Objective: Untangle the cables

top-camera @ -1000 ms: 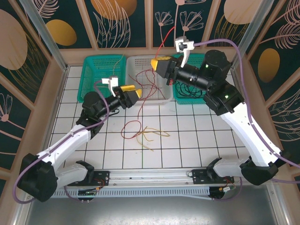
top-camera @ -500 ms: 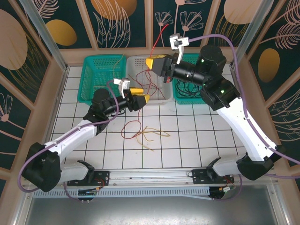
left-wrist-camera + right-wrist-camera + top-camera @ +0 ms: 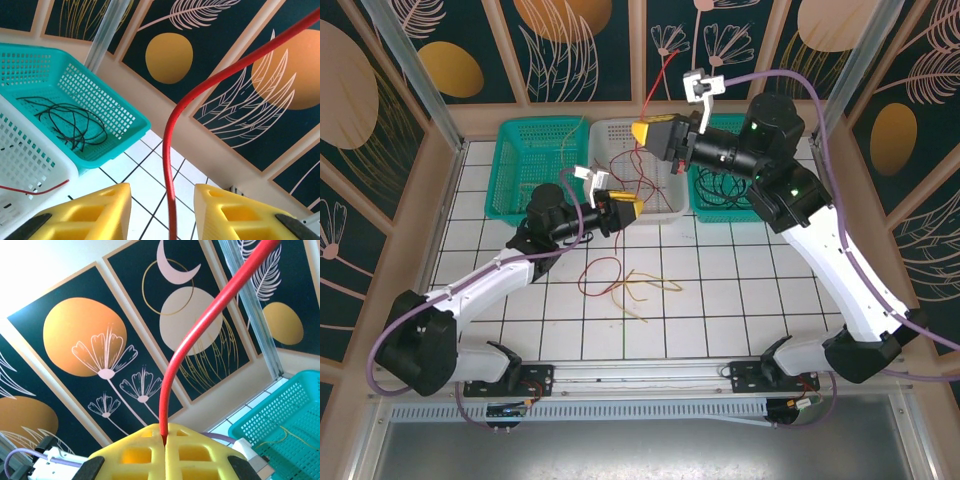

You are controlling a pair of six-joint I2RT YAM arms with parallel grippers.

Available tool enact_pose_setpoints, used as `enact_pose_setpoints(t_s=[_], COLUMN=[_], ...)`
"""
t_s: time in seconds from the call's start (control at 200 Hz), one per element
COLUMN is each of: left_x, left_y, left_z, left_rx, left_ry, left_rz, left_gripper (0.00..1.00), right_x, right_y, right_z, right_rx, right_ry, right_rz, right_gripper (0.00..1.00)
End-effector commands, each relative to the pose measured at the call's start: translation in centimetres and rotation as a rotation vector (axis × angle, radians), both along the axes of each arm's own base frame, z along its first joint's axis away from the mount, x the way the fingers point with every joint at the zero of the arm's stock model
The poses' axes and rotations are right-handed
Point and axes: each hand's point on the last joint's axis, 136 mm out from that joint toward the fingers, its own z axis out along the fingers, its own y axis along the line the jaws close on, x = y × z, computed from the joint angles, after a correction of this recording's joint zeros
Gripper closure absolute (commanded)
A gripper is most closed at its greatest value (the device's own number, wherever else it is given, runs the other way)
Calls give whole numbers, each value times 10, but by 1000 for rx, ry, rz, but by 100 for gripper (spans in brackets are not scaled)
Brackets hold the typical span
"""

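My right gripper (image 3: 643, 132) is held high over the white basket (image 3: 665, 207), shut on a red cable (image 3: 200, 325) that rises out of its pads. Below it the red cable (image 3: 610, 266) hangs down past the basket to a loop on the tiles. My left gripper (image 3: 632, 208) is at the basket's front edge. In the left wrist view the red cable (image 3: 172, 130) runs between the fingers of the left gripper (image 3: 161, 192), with a gap on each side. Pale yellow cables (image 3: 642, 286) lie on the tiles by the red loop. Black cables (image 3: 70, 120) are coiled in the right teal basket (image 3: 117, 112).
A left teal basket (image 3: 515, 165) at the back holds a thin pale strand. The right teal basket (image 3: 705, 205) stands under my right arm. Walls and a metal post (image 3: 415, 70) close in the tiled floor (image 3: 740, 290).
My left gripper has moved right to the red cable below the right gripper, and its jaws have narrowed around the strand. The right gripper rose slightly, still holding the cable.
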Motion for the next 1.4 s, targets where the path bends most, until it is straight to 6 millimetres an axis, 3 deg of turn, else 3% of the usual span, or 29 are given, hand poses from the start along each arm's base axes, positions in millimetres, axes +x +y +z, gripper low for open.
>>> enact_pose_setpoints(t_s=[0.0,0.18,0.31,0.465,0.691,0.911,1.031,1.191,1.391], left_x=[0,1,-9,-32,-55,-78,-91,-103,-98], left_y=[-5,-4,-1,1,17,17,7,-7,-5], left_z=[15,16,18,19,17,19,15,10,13], left_rx=[-21,-30,-28,-28,-80,-84,-52,5,-10], left_ry=[-36,-36,-78,-144,-167,-204,-215,-234,-255], left_rz=[-18,-7,-1,-20,1,-50,-110,-158,-116], left_gripper=[65,83,100,100,100,100,100,100,100], right_x=[-7,-2,12,55,99,138,158,174,181], right_y=[-8,-15,-29,-61,-101,-120,-125,-117,-100], right_z=[25,24,26,20,8,-11,-23,-33,-40], right_rx=[70,86,120,156,220,230,230,206,171], right_ry=[-50,-33,2,94,189,300,357,396,402], right_rz=[27,16,-47,-175,-279,-350,-372,-373,-362], right_gripper=[100,100,100,100,100,100,100,100,100])
